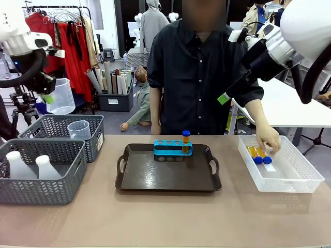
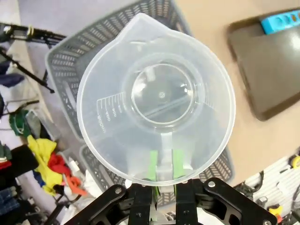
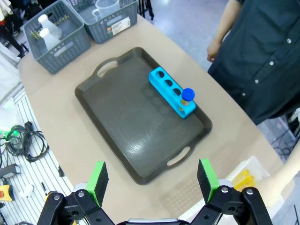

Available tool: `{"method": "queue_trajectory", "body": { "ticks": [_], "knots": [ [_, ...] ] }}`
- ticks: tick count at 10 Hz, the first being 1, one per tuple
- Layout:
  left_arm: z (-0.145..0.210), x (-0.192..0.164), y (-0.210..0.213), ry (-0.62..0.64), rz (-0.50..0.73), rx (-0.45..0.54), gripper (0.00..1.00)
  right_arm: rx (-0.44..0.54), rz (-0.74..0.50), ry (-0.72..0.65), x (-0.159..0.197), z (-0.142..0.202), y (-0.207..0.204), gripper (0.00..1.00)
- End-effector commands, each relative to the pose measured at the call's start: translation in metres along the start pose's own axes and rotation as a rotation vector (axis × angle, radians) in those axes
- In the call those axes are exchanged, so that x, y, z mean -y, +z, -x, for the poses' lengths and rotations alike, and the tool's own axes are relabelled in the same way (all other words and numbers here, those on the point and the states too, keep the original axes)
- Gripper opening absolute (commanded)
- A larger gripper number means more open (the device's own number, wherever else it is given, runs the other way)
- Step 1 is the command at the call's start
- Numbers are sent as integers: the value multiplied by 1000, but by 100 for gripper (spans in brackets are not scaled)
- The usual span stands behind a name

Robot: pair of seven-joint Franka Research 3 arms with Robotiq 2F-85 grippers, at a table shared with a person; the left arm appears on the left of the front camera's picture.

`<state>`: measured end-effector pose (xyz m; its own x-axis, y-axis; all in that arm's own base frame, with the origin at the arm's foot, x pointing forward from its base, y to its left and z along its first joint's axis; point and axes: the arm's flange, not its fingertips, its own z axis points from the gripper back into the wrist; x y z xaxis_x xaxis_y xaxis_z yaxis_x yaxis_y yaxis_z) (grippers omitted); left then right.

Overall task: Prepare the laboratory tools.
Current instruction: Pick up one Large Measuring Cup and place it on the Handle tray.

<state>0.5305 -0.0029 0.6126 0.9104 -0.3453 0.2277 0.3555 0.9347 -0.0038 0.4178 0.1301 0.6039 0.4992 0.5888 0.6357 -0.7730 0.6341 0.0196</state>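
Only little is done: one tube (image 1: 185, 139) stands in the blue rack (image 1: 172, 149) on the tray (image 1: 165, 178) at the middle of the table (image 1: 165, 219); two more tubes (image 1: 258, 154) lie in the bin (image 1: 297, 175) at the right edge, at the person's hand (image 1: 269, 138), and two flasks (image 1: 47, 166) sit in the basket (image 1: 41, 191) at the near left corner. The left gripper (image 2: 162, 164) is clamped on the handle of the measuring beaker (image 2: 159, 93), held high above the left edge. The right gripper (image 3: 153, 180) hangs wide open and empty

backdrop | behind left gripper (image 1: 48, 97): black metal clothes rail (image 1: 57, 7) hung with red and tan garments (image 1: 70, 49) | beyond right gripper (image 1: 223, 98): white rectangular side table (image 1: 302, 111) | between them: dark plastic crate of rolled tubes (image 1: 116, 98) | floor (image 3: 187, 18): pale grey
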Motion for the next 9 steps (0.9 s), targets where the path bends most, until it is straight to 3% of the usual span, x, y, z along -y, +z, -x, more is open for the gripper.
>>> {"method": "queue_trajectory", "body": {
  "ticks": [1, 2, 7, 9],
  "knots": [
    [3, -1, 9, -58, 82, 13, 0, 7, -8, 0, 0, 1, 0, 100],
    [0, 0, 0, 0, 0, 0, 0, 7, -8, 0, 0, 1, 0, 100],
    [0, 1, -2, -18, 22, -5, 0, 7, -8, 0, 0, 1, 0, 100],
    [5, 29, 24, -223, -6, 38, 0, 7, -8, 0, 0, 1, 0, 100]
  ]
}}
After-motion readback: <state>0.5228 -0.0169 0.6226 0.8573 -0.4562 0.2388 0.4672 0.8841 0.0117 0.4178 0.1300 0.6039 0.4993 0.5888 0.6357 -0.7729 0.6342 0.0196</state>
